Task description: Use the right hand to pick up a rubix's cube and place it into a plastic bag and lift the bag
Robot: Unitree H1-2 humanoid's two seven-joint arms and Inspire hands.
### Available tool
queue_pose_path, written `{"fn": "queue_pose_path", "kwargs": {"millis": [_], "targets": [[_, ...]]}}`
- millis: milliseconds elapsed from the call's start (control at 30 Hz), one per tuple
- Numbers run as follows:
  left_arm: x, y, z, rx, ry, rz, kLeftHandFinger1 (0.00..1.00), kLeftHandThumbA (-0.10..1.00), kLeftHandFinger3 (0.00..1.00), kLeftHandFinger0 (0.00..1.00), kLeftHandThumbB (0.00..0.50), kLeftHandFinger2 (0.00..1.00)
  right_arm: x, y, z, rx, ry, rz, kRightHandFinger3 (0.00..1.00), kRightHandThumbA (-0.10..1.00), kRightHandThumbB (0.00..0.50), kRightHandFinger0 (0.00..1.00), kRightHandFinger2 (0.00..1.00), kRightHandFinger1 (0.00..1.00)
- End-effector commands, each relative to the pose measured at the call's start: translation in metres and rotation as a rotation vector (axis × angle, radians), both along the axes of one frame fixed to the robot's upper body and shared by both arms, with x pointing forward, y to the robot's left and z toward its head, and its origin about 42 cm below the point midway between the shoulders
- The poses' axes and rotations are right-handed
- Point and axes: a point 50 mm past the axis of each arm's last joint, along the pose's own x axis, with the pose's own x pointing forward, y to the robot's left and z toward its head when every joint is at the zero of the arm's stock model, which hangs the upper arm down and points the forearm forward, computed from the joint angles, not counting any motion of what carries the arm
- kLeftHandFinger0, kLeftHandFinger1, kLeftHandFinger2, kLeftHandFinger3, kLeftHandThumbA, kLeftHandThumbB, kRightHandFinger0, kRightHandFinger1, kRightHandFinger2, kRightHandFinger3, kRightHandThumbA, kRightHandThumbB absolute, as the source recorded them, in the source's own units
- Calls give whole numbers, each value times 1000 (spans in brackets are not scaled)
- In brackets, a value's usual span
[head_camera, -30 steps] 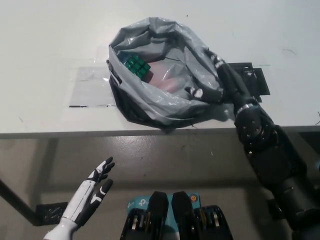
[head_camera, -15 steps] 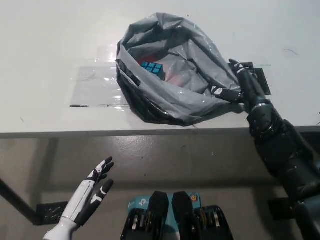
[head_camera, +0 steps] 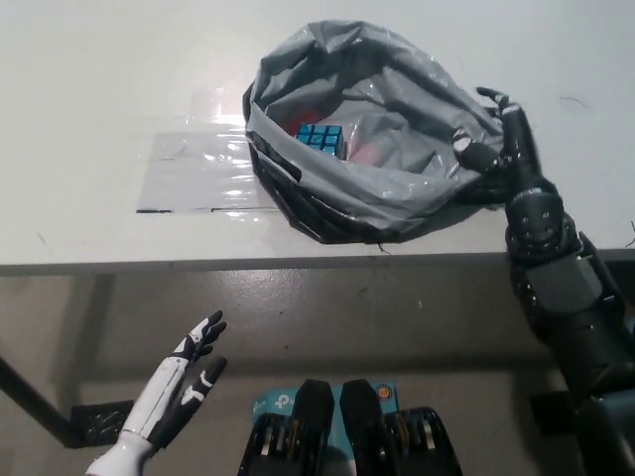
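White bench (head_camera: 89, 119), clear film sheet (head_camera: 193, 174) taped flat. Right hand (head_camera: 506, 149) fingers clamped on grey bag (head_camera: 397, 169) edge; cube (head_camera: 320, 139) inside. Left hand (head_camera: 174, 397) below bench, fingers apart. No legible writing.

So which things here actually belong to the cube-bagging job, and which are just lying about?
Part of the job:
- Rubik's cube, already inside the bag
- grey plastic bag on the table
- right hand, at the bag's right edge

Lying about:
- clear plastic sheet on the table
- left hand, resting open below the table edge
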Motion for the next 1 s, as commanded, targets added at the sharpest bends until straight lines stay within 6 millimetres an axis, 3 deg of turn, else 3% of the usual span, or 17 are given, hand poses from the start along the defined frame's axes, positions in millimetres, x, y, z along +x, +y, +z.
{"fn": "queue_pose_path", "kwargs": {"millis": [0, 133, 167, 333, 367, 400, 467, 500, 567, 633, 700, 767, 867, 900, 933, 967], "targets": [[10, 0, 15, -7, -58, -17, 1000, 958, 1000, 988, 251, 1000, 1, 24, 119, 430, -157, 197, 402, -93, 255, 0, 465, 137], [10, 1, 14, -6, -62, -19, 1000, 949, 1000, 964, 228, 1000, -8, 31, 135, 469, -173, 229, 312, -100, 229, 0, 591, 237], [10, 1, 15, -8, -63, -21, 1000, 944, 1000, 945, 227, 1000, -10, 33, 140, 463, -181, 241, 218, -100, 224, 0, 622, 274], [10, 2, 16, 0, -64, -25, 1000, 965, 1000, 902, 223, 1000, -17, 42, 156, 477, -172, 255, 287, -100, 242, 13, 717, 369], [10, 2, 17, 1, -64, -27, 1000, 960, 1000, 898, 212, 1000, -18, 44, 159, 488, -169, 260, 429, -100, 246, 3, 703, 353], [12, 2, 18, 2, -69, -27, 1000, 951, 1000, 895, 200, 1000, -17, 48, 168, 504, -168, 279, 444, -100, 233, 0, 665, 324], [12, 2, 19, 2, -70, -25, 999, 943, 1000, 892, 189, 1000, -17, 52, 177, 527, -155, 296, 408, -100, 232, 0, 658, 324], [13, 3, 19, -1, -67, -26, 993, 936, 1000, 891, 190, 1000, -16, 56, 183, 560, -147, 306, 277, -100, 234, 0, 632, 277], [13, 3, 19, -5, -66, -28, 989, 940, 1000, 885, 176, 1000, -15, 62, 195, 609, -138, 326, 227, -100, 231, 0, 632, 259], [12, 2, 19, -13, -66, -28, 981, 931, 1000, 873, 155, 1000, -15, 73, 217, 635, -144, 358, 349, -100, 231, 0, 641, 258], [12, 2, 18, -22, -63, -27, 971, 913, 1000, 866, 132, 1000, -16, 87, 243, 658, -163, 384, 302, -100, 219, 0, 656, 278], [12, 2, 18, -31, -62, -27, 954, 897, 1000, 856, 128, 1000, -16, 96, 263, 678, -170, 393, 464, -100, 228, 0, 687, 267], [14, -1, 19, -41, -68, -25, 934, 898, 1000, 843, 116, 1000, -15, 108, 290, 683, -180, 410, 424, -100, 219, 0, 707, 273], [14, -1, 19, -43, -70, -25, 913, 905, 1000, 823, 112, 1000, -15, 114, 305, 686, -186, 417, 381, -100, 212, 0, 701, 261], [15, -1, 19, -42, -71, -26, 899, 906, 1000, 808, 107, 1000, -16, 123, 329, 698, -198, 431, 401, -100, 205, 0, 691, 238], [15, -1, 20, -41, -70, -26, 895, 906, 1000, 804, 107, 1000, -16, 125, 336, 705, -203, 436, 406, -100, 202, 0, 704, 234]]}}
